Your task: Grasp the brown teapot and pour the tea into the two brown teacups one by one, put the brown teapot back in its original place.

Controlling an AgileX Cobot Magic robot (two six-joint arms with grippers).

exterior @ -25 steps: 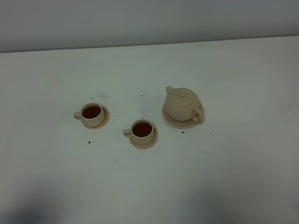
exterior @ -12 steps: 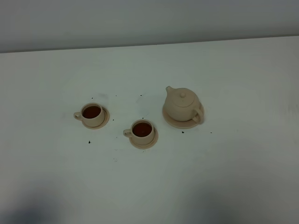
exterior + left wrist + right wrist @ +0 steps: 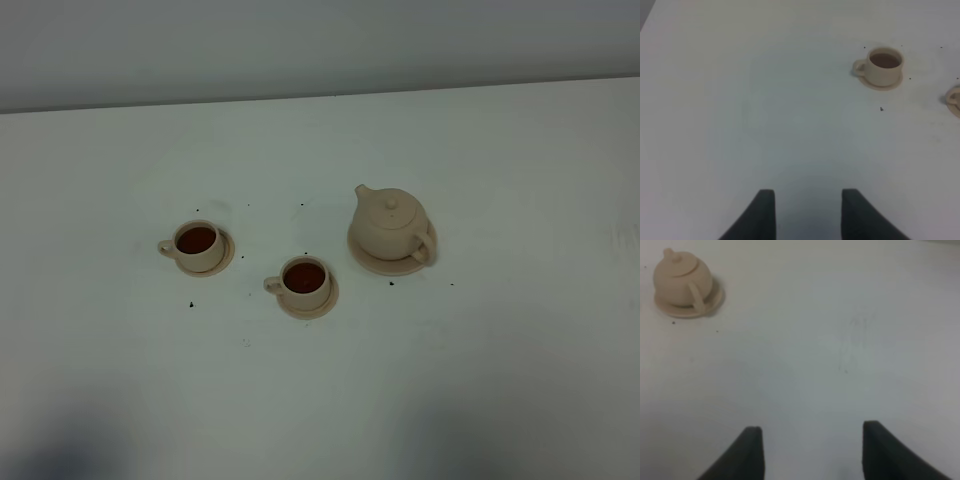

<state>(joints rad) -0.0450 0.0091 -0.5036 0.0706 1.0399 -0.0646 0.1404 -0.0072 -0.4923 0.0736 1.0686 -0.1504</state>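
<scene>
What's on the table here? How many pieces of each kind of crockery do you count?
Teapot: 1, the brown teapot
Teacups: 2, both holding dark tea, left teacup and middle teacup
Saucers: 3, the wide saucer under the pot, one small saucer and another small saucer under the cups
Total: 6
</scene>
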